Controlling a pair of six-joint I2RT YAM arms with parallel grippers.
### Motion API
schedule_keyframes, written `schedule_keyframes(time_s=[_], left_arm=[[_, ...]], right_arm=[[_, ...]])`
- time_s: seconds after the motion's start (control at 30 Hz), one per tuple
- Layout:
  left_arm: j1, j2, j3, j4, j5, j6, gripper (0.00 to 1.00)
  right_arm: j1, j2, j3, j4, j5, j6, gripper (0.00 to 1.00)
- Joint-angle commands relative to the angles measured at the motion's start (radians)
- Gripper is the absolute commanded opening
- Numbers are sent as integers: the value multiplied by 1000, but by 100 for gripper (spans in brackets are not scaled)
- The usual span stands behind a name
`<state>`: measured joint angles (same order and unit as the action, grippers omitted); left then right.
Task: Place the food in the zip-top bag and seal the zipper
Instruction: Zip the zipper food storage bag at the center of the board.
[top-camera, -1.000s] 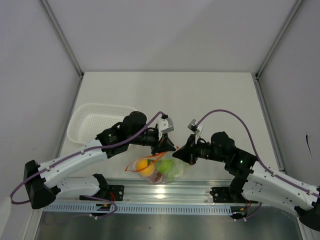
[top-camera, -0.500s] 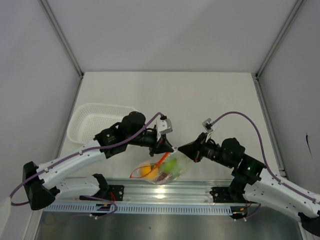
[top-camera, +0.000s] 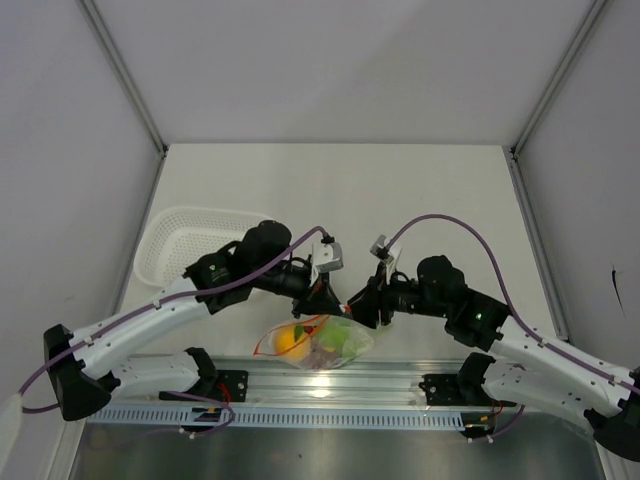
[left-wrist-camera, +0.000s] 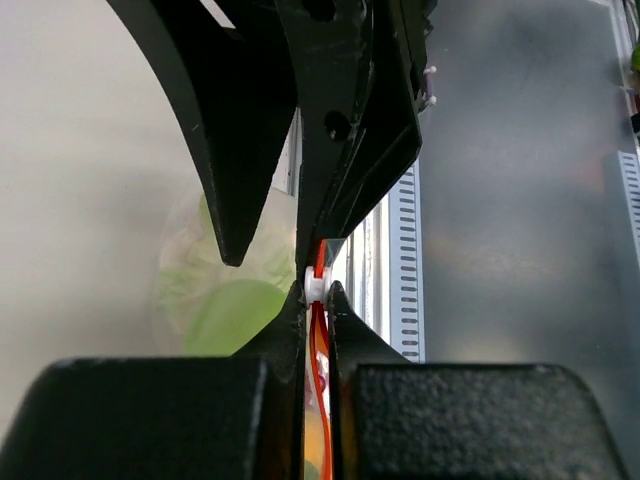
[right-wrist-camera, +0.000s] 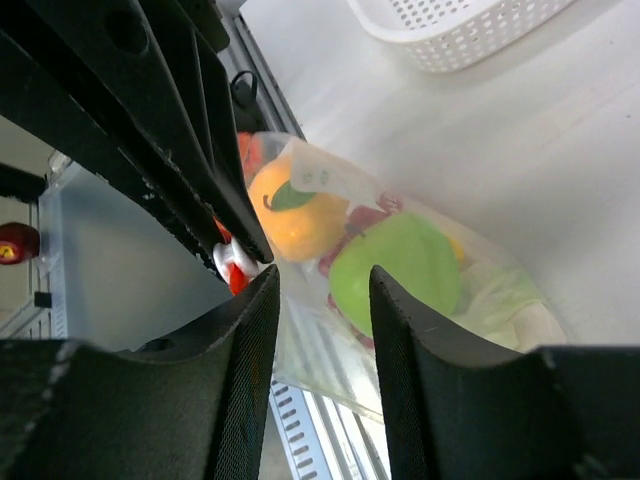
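Left pincer (left-wrist-camera: 316, 292) clenched on the zipper (left-wrist-camera: 319, 335), right pincer (right-wrist-camera: 322, 290) released, its jaws apart and holding nothing.
Below both pincers, at the near edge of the desk (top-camera: 330, 190), sits the zip-top bag (top-camera: 345, 345), with the round orange (right-wrist-camera: 290, 215) and green apple (right-wrist-camera: 395, 265) inside it.

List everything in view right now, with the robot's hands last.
zip-top bag: one, clear, at the table's near edge
zipper: one, red-orange, along the bag's mouth
orange: one, orange, inside the bag
green apple: one, green, inside the bag beside the orange
grapes: one bunch, red-purple, inside the bag, mostly hidden
basket: one, white, left side of the table
table: one, pale
left hand: one, black, shut on the zipper
right hand: one, black, open beside the bag
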<state>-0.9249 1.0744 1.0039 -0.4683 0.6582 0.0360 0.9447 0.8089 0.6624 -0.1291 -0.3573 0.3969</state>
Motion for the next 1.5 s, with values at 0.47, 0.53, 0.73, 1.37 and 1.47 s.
schedule_keyframes(time_s=[0.47,0.53,0.73,1.37,1.47], left_arm=[[37,32,36,71,61,4,1],[38,27,33,76,70,-1,1],[40,18,24,92,107,-8,0],[60,-2,-13,115,193,-2,1],[66,5,-21,91,198,-2,1]], right_arm=[[0,-97,77,-96,-126,-109,55],[0,-71,77,-90,-124,-115,55],[-3,-21,72,-49,-144,-145,32],[-38,110,33,111,-318,-150,0],[-57,73,19,118,-241,-106,0]])
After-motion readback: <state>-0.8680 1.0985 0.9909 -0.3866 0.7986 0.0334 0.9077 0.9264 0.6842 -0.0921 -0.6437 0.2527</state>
